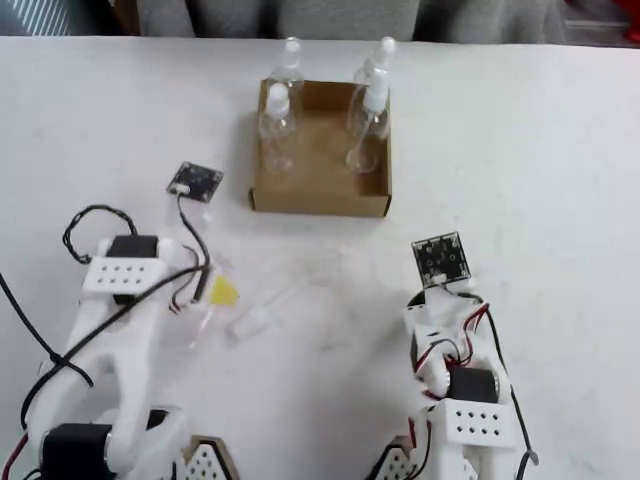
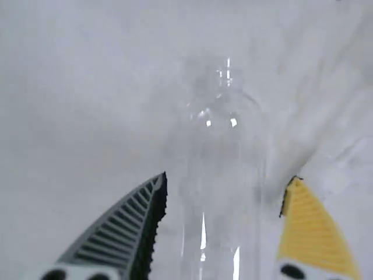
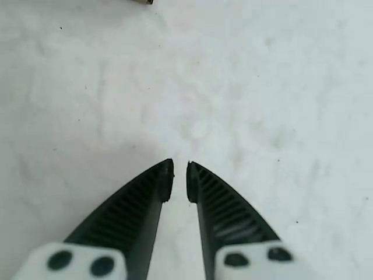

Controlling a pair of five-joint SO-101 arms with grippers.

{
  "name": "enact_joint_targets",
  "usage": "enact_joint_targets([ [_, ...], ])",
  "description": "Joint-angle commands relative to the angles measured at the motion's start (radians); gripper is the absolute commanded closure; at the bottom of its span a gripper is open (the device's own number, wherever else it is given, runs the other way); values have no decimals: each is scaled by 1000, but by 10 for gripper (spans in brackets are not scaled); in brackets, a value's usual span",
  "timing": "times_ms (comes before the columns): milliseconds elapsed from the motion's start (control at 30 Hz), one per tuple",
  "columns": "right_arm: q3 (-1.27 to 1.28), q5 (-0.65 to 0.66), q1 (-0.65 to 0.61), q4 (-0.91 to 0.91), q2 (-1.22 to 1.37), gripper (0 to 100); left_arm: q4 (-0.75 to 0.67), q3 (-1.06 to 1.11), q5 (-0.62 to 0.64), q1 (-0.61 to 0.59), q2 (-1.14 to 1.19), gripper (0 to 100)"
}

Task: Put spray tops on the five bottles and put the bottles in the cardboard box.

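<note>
Between the released jaws of the left arm (image 1: 118, 272), the clear plastic bottle (image 2: 218, 169) lay lengthwise, neck pointing away, while the farther right arm (image 1: 470, 400) kept its jaws clenched on nothing.

Prob. a robotics lab or workshop: white table (image 1: 560, 150) w/ bare circuit board (image 1: 195, 181) & loose cables (image 1: 68, 238).

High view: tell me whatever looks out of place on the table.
A spray top lies loose on its side on the table, beside the left gripper, on no bottle. The clear bottle between that gripper's open jaws has a bare neck. Nothing looks spilled or broken.
</note>
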Motion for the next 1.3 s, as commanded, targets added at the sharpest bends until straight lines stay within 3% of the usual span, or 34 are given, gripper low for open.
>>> enact_joint_targets([
  [0, -5, -5, 12, -19, -2, 971, 14, -64, -11, 24, 8, 679],
  [233, -5, -5, 12, -19, -2, 971, 18, -68, -107, 24, 8, 683],
  [467, -5, -5, 12, -19, -2, 971, 132, -178, -173, 22, 12, 683],
  [700, -5, -5, 12, -19, -2, 972, 133, -189, -180, 22, 21, 683],
  [1067, -5, -5, 12, -19, -2, 972, 124, -319, -175, 18, 311, 683],
  [1267, -5, -5, 12, -19, -2, 971, 37, -304, -172, 22, 383, 683],
])
